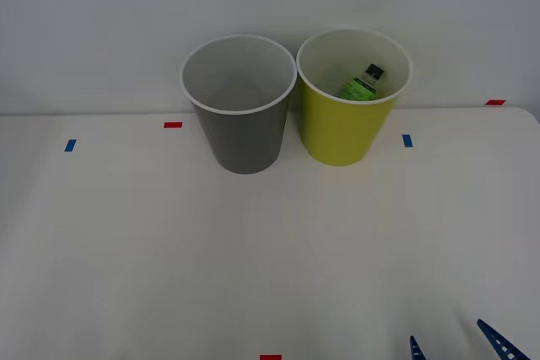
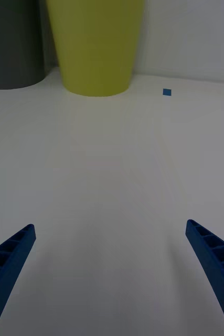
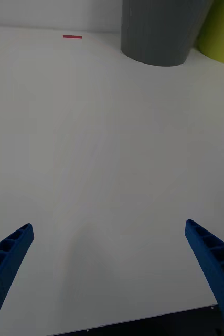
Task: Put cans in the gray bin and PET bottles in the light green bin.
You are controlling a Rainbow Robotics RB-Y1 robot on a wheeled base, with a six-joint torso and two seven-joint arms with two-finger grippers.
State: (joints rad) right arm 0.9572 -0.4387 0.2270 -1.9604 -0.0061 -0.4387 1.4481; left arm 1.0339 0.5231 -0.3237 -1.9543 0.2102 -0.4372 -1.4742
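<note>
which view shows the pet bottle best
The front view: looking down into the light green bin, it shows the PET bottle lying inside. Both wrist views catch just that bin's outer wall, so the bottle stays hidden.

Gray bin [image 1: 240,107] left of, touching light green bin [image 1: 353,99]; PET bottle [image 1: 363,83] inside latter.

I see a round tapered gray plastic bin [image 1: 245,137] with white rim, pale gray inside. Round tapered yellow-green plastic bin [image 1: 344,128], white rim, pale inside. In it, a small clear plastic bottle [image 1: 363,83]: bright green label, black cap. White table [image 1: 169,250] carries red and blue tape marks. My gripper fingers: blue, ribbed.
</note>
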